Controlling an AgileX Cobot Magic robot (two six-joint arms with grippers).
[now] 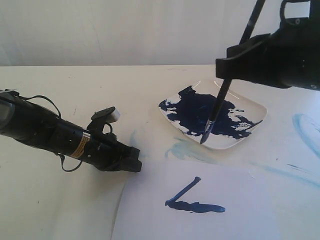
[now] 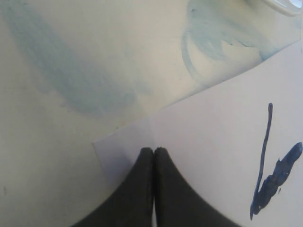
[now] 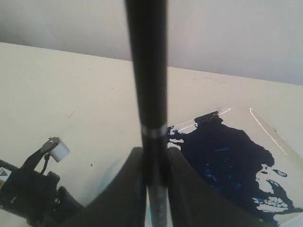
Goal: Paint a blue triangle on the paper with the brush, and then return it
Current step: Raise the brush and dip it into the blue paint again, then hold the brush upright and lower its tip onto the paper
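Note:
My right gripper (image 1: 229, 70) (image 3: 155, 152) is shut on the brush (image 1: 220, 102) (image 3: 147, 71), a thin black handle held steeply. Its dark-blue tip hangs at the near edge of the white plate (image 1: 252, 103), over the dark-blue paint (image 3: 227, 161); I cannot tell whether it touches. On the paper (image 1: 235, 220) (image 2: 208, 142) the blue triangle (image 1: 192, 200) (image 2: 270, 179) shows as one thin slanted side joined to a thick uneven base. My left gripper (image 1: 136, 164) (image 2: 154, 150) is shut with nothing between its fingers, its tips resting at the paper's far left corner.
Pale blue smears stain the cream table in front of the plate (image 1: 185, 150), at the right edge (image 1: 305, 127) and beside the paper corner (image 2: 71, 80). The left arm's black body (image 1: 50, 132) lies low across the table's left side. A pale wall closes off the back.

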